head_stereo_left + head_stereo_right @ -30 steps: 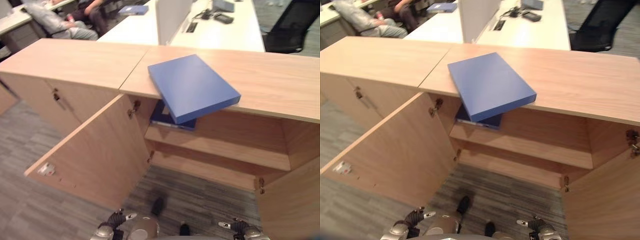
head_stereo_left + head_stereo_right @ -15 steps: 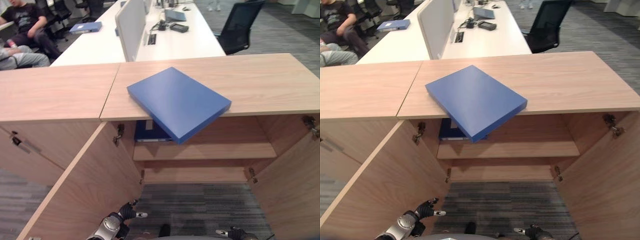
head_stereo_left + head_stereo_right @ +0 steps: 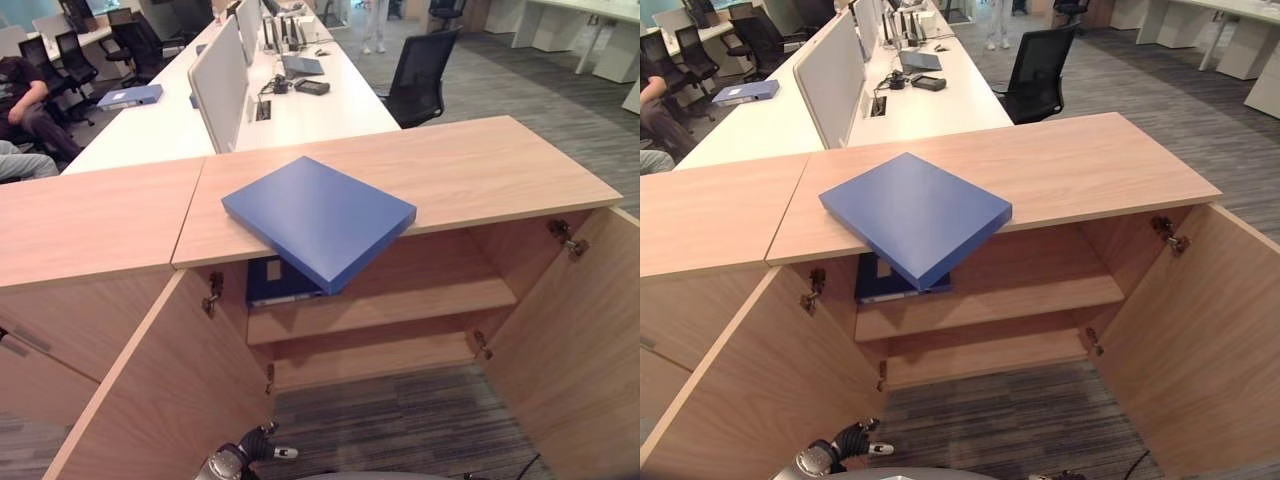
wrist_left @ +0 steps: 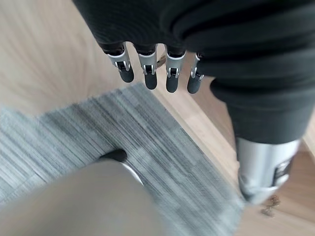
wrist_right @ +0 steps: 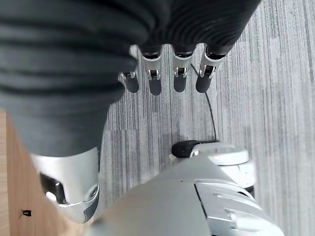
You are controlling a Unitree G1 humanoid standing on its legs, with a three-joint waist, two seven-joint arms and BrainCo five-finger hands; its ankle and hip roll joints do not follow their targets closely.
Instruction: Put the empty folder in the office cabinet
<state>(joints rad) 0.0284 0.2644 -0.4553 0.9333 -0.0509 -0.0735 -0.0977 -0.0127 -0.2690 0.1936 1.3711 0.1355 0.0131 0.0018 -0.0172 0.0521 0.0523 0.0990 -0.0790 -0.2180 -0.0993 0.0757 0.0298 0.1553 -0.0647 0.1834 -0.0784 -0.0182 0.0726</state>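
A flat blue folder lies askew on the wooden top of the office cabinet, one corner sticking out past the front edge above the open compartment. A second blue folder lies on the upper shelf inside, at its left end. My left hand hangs low near the floor in front of the cabinet, fingers straight and holding nothing. My right hand also hangs over the carpet with fingers straight and empty.
Both cabinet doors stand open: the left door swings out towards me, the right door stands at the right. A lower shelf sits beneath. Behind are white desks, a black chair, and a seated person.
The camera has swung round, so the cabinet now shows more squarely with both doors in view. The blue folder stays in place on the top. Both hands remain low.
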